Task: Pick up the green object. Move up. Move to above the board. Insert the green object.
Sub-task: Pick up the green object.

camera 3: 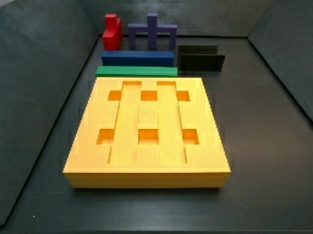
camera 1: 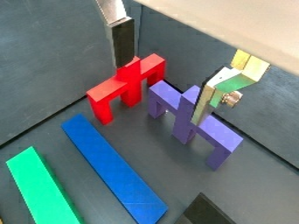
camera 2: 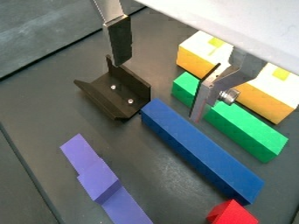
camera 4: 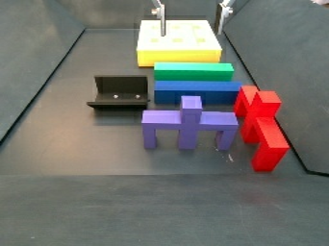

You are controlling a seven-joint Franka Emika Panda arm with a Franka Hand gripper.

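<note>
**A:** Where is the gripper (camera 4: 193, 8)?

**B:** High over the floor, in front of the board in a side view. Only the two finger (camera 2: 117, 35) tips show, spread wide with nothing between them.

**A:** And the green object (camera 4: 193, 71)?

**B:** It lies flat on the floor, just beside the board's short edge, its long axis running across the board's width. The blue bar (camera 4: 195, 92) lies parallel on its other side.

**A:** The rest?

**B:** A dark grey floor (camera 3: 269, 137) with low walls. The fixture (camera 4: 118, 92) stands near the blue bar's end; a purple piece (camera 4: 189, 124) and a red piece (camera 4: 260, 123) stand beyond it.
</note>
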